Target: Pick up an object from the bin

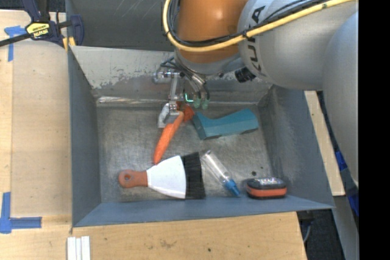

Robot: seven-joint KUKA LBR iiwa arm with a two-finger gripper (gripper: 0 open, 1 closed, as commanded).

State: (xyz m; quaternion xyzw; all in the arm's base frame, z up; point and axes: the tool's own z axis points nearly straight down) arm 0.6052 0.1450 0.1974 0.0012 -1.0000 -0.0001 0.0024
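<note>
A: Where is the pincer [177,111]?

B: Low in the bin [82,131], just above the middle of the frame, close to the back wall. It hangs under the arm's round orange cover.

A: What is below it?

B: An orange carrot [166,142]. It lies slanted on the bin floor, with its thick end up at the pincer's tip and its thin end pointing toward the lower left.

A: Is the pincer spread, or pinching the carrot?

B: I cannot tell. The carrot's upper end sits right at the tip, but the metal parts there overlap too much to read.

A: What lies nearest?

B: A teal block [226,123], just right of the pincer, flat and a little tilted, near the carrot's thick end. Whether they touch is unclear.

A: And toward the front?

B: A brush [167,178] with a white body, black bristles and a red-orange handle lies below the carrot's thin end. Right of its bristles is a clear tube [218,172] with a blue tip. In the lower right corner sits a black and orange case [266,187], apart from the pincer.
</note>
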